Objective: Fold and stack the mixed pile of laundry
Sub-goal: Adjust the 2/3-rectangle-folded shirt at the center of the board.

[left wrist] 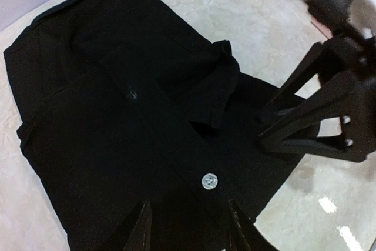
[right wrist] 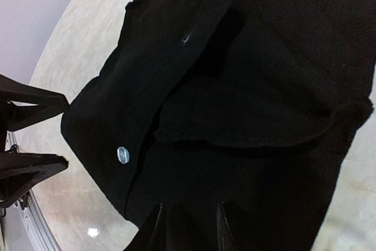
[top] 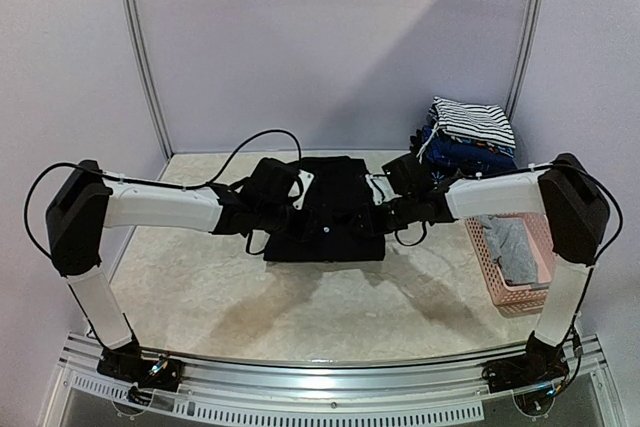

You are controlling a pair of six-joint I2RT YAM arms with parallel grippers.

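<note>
The left end effector (left wrist: 189, 204) hangs low over the near hem of the black garment (left wrist: 117, 116), fingers part spread with dark cloth between them; whether they have nipped it I cannot tell. The same goes for the right end effector (right wrist: 191, 207), fingers a little closer together over the opposite side. A pale button (left wrist: 209, 181) sits just ahead of the left fingers, on the placket. The garment lies between the two end effectors in the middle of the worktop (top: 200, 287), partly folded. It looks light, limp and layered, so it should sag and slide; I would pinch a doubled edge or corner, not the flat middle. Beside the right arm a pink basket (top: 500, 277) holds a grey garment (top: 515, 247). Beyond the right end effector a striped garment (top: 472, 122) tops a stack
</note>
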